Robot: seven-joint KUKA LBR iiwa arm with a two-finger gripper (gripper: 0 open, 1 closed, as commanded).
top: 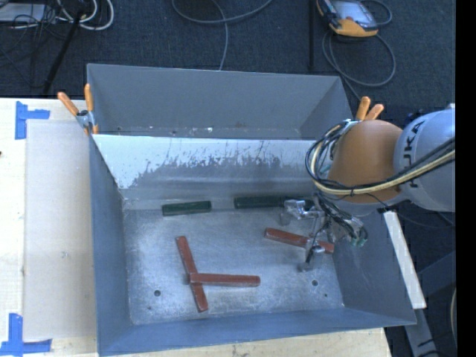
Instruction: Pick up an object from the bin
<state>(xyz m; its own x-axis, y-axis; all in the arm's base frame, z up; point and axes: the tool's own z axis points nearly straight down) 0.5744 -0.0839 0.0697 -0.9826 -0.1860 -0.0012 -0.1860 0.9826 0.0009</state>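
Observation:
My gripper [301, 235] is low over the right part of the bin floor. Its fingers stand apart, one fingertip [291, 211] toward the back wall and the other [311, 257] toward the front. A short red-brown flat stick [285, 236] lies on the floor between them, partly hidden under the gripper. I cannot tell whether the fingers touch it. Just behind the gripper, a dark green stick [259, 202] lies along the foot of the back wall.
A second dark green stick [186, 208] lies at the back left. Two red-brown sticks [191, 272] [224, 279] lie crossed on the front left floor. The bin's right wall slopes up close beside the gripper.

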